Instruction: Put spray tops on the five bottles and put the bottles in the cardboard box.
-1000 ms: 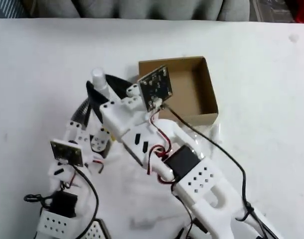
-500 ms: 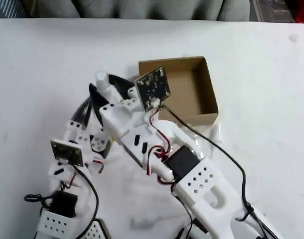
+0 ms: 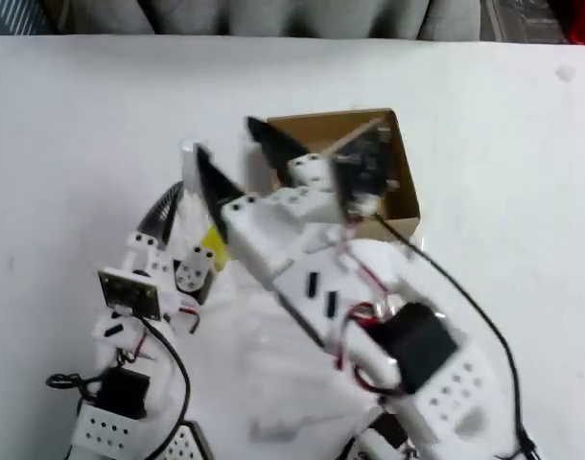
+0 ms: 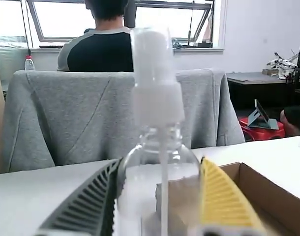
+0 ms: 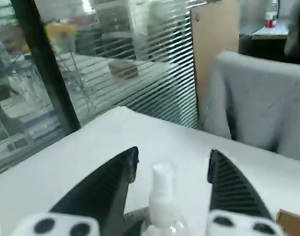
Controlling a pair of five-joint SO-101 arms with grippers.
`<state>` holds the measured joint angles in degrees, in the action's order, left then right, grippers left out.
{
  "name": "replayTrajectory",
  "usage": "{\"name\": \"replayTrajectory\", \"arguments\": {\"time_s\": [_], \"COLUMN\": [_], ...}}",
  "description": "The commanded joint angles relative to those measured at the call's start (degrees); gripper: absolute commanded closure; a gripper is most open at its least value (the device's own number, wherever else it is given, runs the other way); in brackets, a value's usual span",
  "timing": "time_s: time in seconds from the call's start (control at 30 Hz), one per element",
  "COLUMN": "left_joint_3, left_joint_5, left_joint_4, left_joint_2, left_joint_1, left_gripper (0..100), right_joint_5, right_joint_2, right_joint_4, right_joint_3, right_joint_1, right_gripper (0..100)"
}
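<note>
On the white table (image 3: pixel 81 115), just beside the cardboard box (image 3: pixel 321 122), the left gripper (image 4: pixel 160 169) hugged the clear bottle (image 4: pixel 140 179) between its grey and yellow fingers. The bottle stood up straight with its spray top (image 4: pixel 155 78) on. The right gripper (image 5: pixel 173 155) was near that top, its black fingers spread wide and holding nothing.

I take this for an office or lab room. My white bench (image 3: pixel 72 105) stands against a grey upholstered seat (image 4: pixel 51 118), with wide windows (image 4: pixel 56 19) behind it, slatted blinds (image 5: pixel 155 69) along another side, and a cluttered dark desk (image 4: pixel 253 78) further back.
</note>
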<state>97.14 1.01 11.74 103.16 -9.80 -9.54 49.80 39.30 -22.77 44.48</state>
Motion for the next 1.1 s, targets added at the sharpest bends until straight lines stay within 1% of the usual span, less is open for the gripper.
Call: {"name": "replayTrajectory", "arguments": {"time_s": [0.0,0.07,0.1,0.17,0.2,0.27,0.3,0.33,0.43,0.53,0.6,0.77,0.9,0.97,1.07], "left_joint_3": [-0.2,-0.2,-0.2,-0.2,-0.2,-0.2,-0.2,-0.2,-0.2,-0.2,-0.2,-0.2,-0.2,-0.2,-0.2], "left_joint_5": [0.1,0.1,0.1,0.1,0.1,0.1,0.1,0.1,0.1,0.1,0.1,0.1,0.1,0.1,0.1], "left_joint_4": [-0.1,-0.1,-0.1,-0.1,-0.1,-0.1,-0.1,-0.1,-0.1,-0.1,-0.1,1.0,1.6,1.6,1.6], "left_joint_2": [0.2,0.2,0.2,0.1,0.0,0.0,0.0,0.0,0.0,-0.1,-0.1,-0.1,-0.1,-0.1,-0.1], "left_joint_1": [-0.3,-0.3,-0.2,-0.2,-0.2,-0.2,-0.2,-0.2,-0.2,-0.2,-0.2,-0.2,-0.4,-0.3,-0.3], "left_gripper": [98,98,98,98,98,98,98,98,98,98,98,98,98,98,98], "right_joint_5": [0.6,0.6,0.6,0.8,2.4,8.6,11.3,11.9,12.0,14.9,15.4,15.8,18.4,18.5,18.5], "right_joint_2": [2.2,1.9,1.7,1.5,1.4,1.4,1.2,1.0,-2.3,-9.6,-16.0,-32.1,-44.4,-49.8,-56.7], "right_joint_4": [13.4,19.6,22.2,27.0,28.7,29.8,29.9,29.8,29.4,29.6,28.8,22.5,21.8,21.8,22.0], "right_joint_3": [8.6,10.4,10.8,11.1,11.1,10.8,10.5,9.6,7.4,6.2,6.3,7.9,13.5,17.1,21.9], "right_joint_1": [-7.4,-11.4,-13.6,-18.2,-21.0,-26.9,-30.4,-33.6,-38.9,-41.4,-42.2,-43.6,-44.4,-44.5,-45.1], "right_gripper": [88.3,96.8,99.3,95.2,92.9,89.9,89.4,89.6,91.0,91.3,91.3,90.5,81.3,77.2,76.5]}}
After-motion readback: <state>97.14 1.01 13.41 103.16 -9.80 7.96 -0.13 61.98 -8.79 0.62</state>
